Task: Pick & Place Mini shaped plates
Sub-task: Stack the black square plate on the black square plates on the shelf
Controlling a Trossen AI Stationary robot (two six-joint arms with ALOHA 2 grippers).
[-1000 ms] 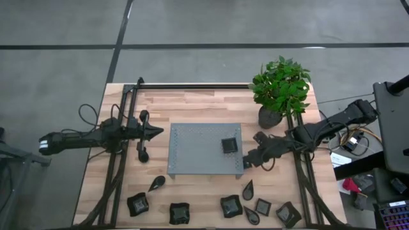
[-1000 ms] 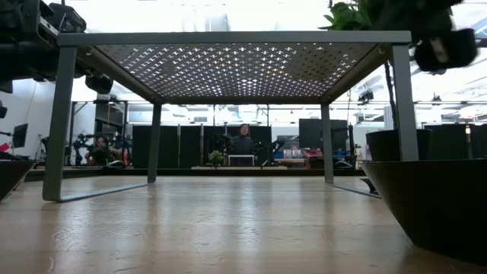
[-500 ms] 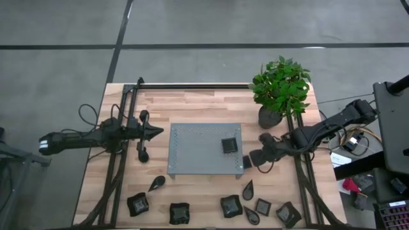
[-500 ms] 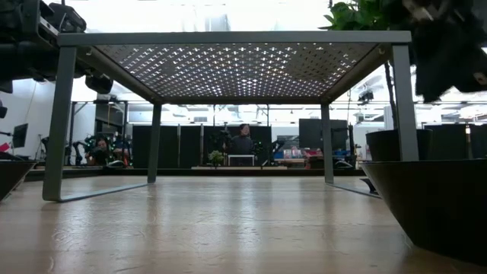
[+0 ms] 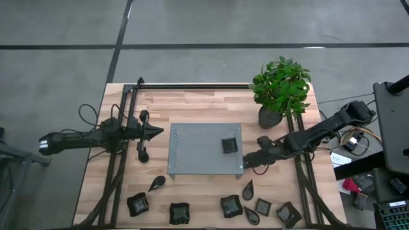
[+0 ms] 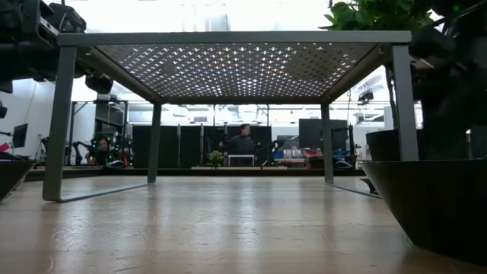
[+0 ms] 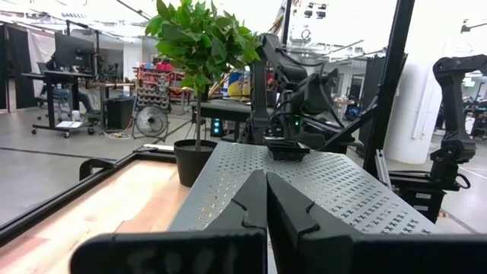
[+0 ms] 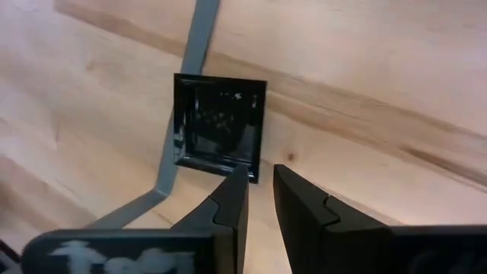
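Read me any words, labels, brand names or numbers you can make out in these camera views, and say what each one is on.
No text can be read in any view.
Left end effector: pale smudged marks on its dark base, too blurred to read.
Right end effector: similar pale marks on its base, too blurred to read.
Small glossy black square plate: only reflections, no lettering.
Grey perforated metal tray: no markings.
Room background: screens and shelves, too small to read.

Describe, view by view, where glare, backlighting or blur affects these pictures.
Low view: bright background leaves the grey tray backlit, and the dark mass at the right edge is smeared. Right wrist view: the small square plate carries speckled reflections, and the right gripper shows soft. Left wrist view: the left gripper near the lens is blurred, with washed-out ceiling lights. High view: even light, no strong glare.
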